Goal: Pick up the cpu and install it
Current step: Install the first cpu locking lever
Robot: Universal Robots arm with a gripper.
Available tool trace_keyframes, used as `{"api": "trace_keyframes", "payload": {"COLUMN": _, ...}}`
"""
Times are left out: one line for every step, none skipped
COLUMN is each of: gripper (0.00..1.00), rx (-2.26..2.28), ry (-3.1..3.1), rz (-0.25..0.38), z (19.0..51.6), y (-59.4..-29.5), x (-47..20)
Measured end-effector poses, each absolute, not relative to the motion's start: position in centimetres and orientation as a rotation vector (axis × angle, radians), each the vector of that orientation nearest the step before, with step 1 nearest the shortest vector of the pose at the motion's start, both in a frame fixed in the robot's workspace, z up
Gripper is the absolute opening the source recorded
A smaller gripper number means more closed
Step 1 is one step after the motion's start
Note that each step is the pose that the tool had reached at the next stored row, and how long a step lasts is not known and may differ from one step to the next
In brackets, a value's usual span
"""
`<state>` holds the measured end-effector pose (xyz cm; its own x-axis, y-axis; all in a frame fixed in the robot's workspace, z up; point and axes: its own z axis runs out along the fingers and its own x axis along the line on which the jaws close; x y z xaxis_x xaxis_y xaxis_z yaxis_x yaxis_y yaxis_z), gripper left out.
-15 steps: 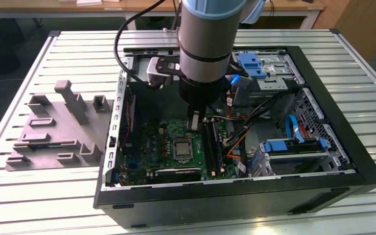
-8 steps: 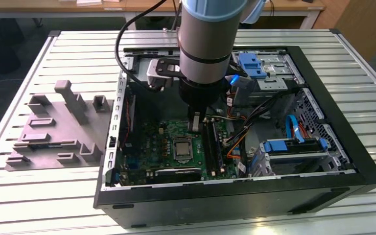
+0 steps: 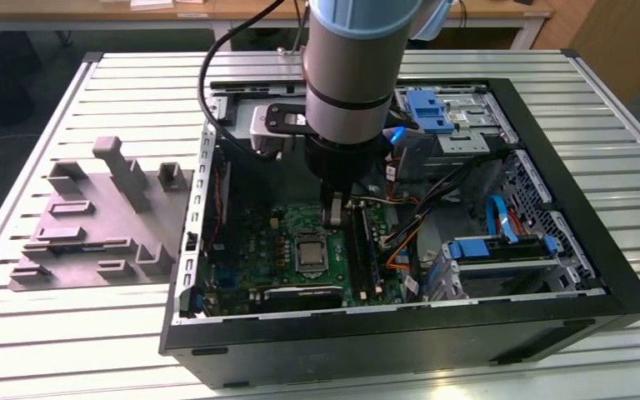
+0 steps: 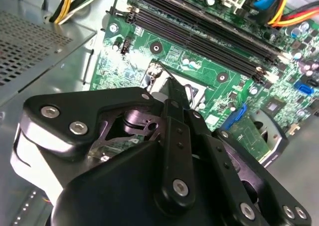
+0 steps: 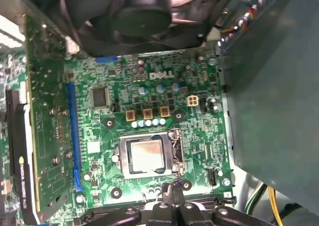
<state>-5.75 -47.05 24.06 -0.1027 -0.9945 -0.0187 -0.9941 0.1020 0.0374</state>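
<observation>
**Basically: cpu down in the socket, tool shut and empty beside it**

Reading the gripper (image 5: 173, 195) as clenched, jaws together, nothing pinched between them. Hangs low inside the pc case (image 3: 628, 292), nose down toward the motherboard (image 5: 199, 136).

Just ahead of the nose: cpu (image 5: 144, 155), pale metal top up, lying flat inside the socket frame (image 5: 121, 159), apart from the tool. Looks square to the frame, no corner visibly riding up. Cannot tell whether the frame is latched over it.

Judgement on doing this step well:
- Keep the jaws off the metal top. No side load on the chip; contacts under it likely unforgiving.
- Confirm flush on all four edges in the first wrist view before trusting the seat.
- Travel straight up and down only; little room sideways.

Around the tool:
- Memory slots (image 4: 209, 34) right alongside it.
- Upright expansion card (image 5: 45, 136) on the far side of the socket.
- Fan (image 5: 134, 22) beyond the socket.
- Loose cables (image 3: 409, 225) close to the arm, probable snag risk.

Well away from the tool, outside the case: grey tray (image 3: 87, 225) on the slatted table (image 3: 131, 83), toward the exterior view's left.
</observation>
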Motion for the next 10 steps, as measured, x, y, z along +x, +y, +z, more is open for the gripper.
{"api": "trace_keyframes", "payload": {"gripper": 0.11, "rx": 2.106, "ry": -2.315, "rz": -0.063, "z": 24.03, "y": -47.06, "x": -5.75}}
{"api": "trace_keyframes", "payload": {"gripper": 0.11, "rx": 2.114, "ry": -2.307, "rz": -0.063, "z": 23.98, "y": -47.07, "x": -5.75}}
{"api": "trace_keyframes", "payload": {"gripper": 0.11, "rx": 2.123, "ry": -2.298, "rz": -0.062, "z": 23.92, "y": -47.07, "x": -5.75}}
{"api": "trace_keyframes", "payload": {"gripper": 0.11, "rx": 2.132, "ry": -2.289, "rz": -0.060, "z": 23.87, "y": -47.07, "x": -5.74}}
{"api": "trace_keyframes", "payload": {"gripper": 0.11, "rx": 2.139, "ry": -2.281, "rz": -0.059, "z": 23.82, "y": -47.07, "x": -5.74}}
{"api": "trace_keyframes", "payload": {"gripper": 0.11, "rx": 2.143, "ry": -2.277, "rz": -0.059, "z": 23.77, "y": -47.07, "x": -5.73}}
{"api": "trace_keyframes", "payload": {"gripper": 0.11, "rx": 2.144, "ry": -2.276, "rz": -0.059, "z": 23.71, "y": -47.07, "x": -5.71}}
{"api": "trace_keyframes", "payload": {"gripper": 0.11, "rx": 2.145, "ry": -2.275, "rz": -0.059, "z": 23.66, "y": -47.07, "x": -5.70}}
{"api": "trace_keyframes", "payload": {"gripper": 0.11, "rx": 2.147, "ry": -2.273, "rz": -0.059, "z": 23.63, "y": -47.07, "x": -5.69}}
{"api": "trace_keyframes", "payload": {"gripper": 0.11, "rx": 2.150, "ry": -2.270, "rz": -0.059, "z": 23.61, "y": -47.08, "x": -5.66}}
